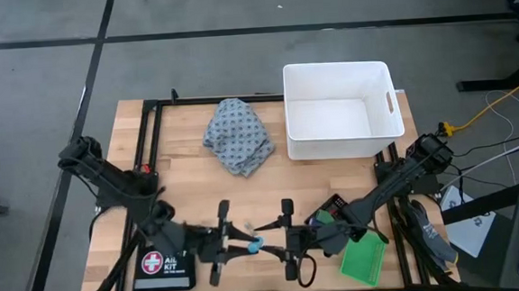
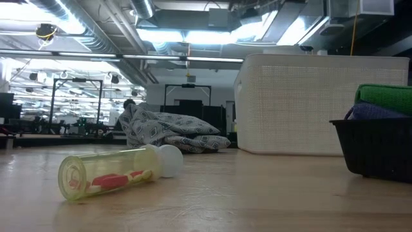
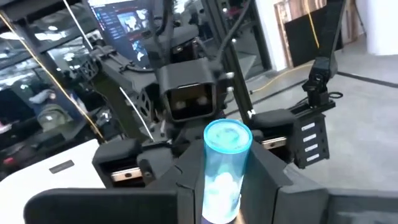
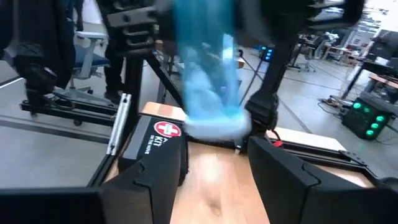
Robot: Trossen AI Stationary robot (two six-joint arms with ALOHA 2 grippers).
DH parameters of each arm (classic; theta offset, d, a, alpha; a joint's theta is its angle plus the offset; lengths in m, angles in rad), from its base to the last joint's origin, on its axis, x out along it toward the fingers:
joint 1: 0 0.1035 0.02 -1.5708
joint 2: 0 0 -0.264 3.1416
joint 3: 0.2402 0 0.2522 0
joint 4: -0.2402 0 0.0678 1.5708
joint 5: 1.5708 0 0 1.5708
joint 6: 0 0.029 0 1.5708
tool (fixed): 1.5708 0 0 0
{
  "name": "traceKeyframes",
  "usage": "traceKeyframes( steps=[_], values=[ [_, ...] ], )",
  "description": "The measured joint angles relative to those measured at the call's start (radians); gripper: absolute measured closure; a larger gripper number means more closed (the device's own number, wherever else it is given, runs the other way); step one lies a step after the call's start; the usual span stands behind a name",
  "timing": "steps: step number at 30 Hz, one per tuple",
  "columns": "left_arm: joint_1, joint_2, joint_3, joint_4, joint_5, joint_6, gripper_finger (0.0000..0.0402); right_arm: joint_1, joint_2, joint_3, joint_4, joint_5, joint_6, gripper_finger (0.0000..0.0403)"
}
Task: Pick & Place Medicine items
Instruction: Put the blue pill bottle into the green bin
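I hold a blue cylinder (image 3: 227,163) pinched in the left gripper (image 1: 236,244) above the table's near edge, facing the right gripper (image 1: 279,244), whose fingers stand spread just beside the cylinder. I judge this a handover in progress. The white bin (image 1: 387,130) at the far right shows no items inside, so placing has barely begun. A yellow-green tube (image 2: 109,173) lies on the table (image 1: 189,177), not yet picked.

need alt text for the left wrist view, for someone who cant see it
A clear blue cylinder stands upright between the left gripper's two dark fingers, its round end toward the camera. Directly behind it the right gripper faces it head on, with room clutter and a lit screen beyond.
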Motion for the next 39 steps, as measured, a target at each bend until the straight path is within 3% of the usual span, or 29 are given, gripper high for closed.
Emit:
traceKeyframes(
  steps=[4,8,24,34,39],
  values=[
    [0.046,0.008,0.000,-0.025,0.057,-0.013,0.0328,0.004,0.000,0.000,0.002,-0.020,-0.002,0.0213],
    [0.077,0.008,0.000,-0.027,0.125,-0.051,0.0331,0.020,0.000,0.000,0.003,0.047,-0.017,0.0213],
    [0.081,0.008,0.000,-0.059,0.134,-0.068,0.0330,0.031,0.000,0.000,0.004,0.066,-0.026,0.0215],
    [0.081,0.008,0.000,-0.074,0.139,-0.084,0.0328,0.031,0.000,0.000,0.006,0.066,-0.029,0.0291],
    [0.081,0.008,0.000,-0.073,0.139,-0.084,0.0328,0.031,0.000,0.000,0.006,0.066,-0.029,0.0288]
  ],
)
